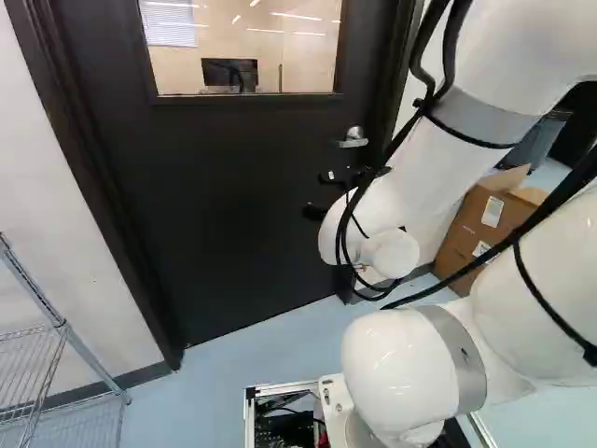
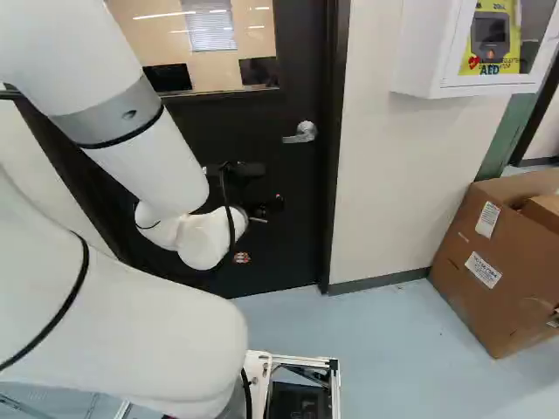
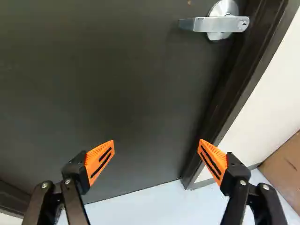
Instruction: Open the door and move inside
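End effector (image 2: 269, 206) is facing the dark door (image 1: 242, 196), its fingers (image 3: 99, 160) standing wide apart. Door is standing shut, metal handle (image 3: 206, 24) jutting out near the frame (image 3: 272, 28)

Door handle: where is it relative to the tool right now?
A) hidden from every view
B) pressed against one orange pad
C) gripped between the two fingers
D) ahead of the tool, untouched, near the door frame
D: the handle sits on the door near the frame, well ahead of the open tool, with neither finger touching it.
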You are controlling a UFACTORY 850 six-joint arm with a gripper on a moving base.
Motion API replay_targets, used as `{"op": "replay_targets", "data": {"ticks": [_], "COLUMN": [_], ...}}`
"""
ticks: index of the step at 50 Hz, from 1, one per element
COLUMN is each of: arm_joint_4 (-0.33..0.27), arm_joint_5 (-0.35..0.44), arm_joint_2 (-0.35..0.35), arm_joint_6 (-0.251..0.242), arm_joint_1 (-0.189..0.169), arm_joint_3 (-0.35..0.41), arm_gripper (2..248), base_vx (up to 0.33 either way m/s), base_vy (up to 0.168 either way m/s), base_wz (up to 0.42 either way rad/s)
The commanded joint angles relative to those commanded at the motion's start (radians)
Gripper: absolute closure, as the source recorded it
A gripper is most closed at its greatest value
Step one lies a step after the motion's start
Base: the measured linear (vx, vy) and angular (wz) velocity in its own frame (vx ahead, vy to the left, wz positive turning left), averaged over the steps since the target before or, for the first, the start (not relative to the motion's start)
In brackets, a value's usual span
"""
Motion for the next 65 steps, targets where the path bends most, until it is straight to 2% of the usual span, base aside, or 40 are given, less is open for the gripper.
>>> {"op": "replay_targets", "data": {"ticks": [30,65], "arm_joint_4": [0.000,0.000], "arm_joint_5": [0.000,0.000], "arm_joint_2": [0.015,-0.021], "arm_joint_6": [0.000,0.000], "arm_joint_1": [0.000,0.000], "arm_joint_3": [-0.009,-0.128], "arm_gripper": [3,3], "base_vx": [0.008,0.000], "base_vy": [-0.010,0.000], "base_wz": [0.002,0.000]}}
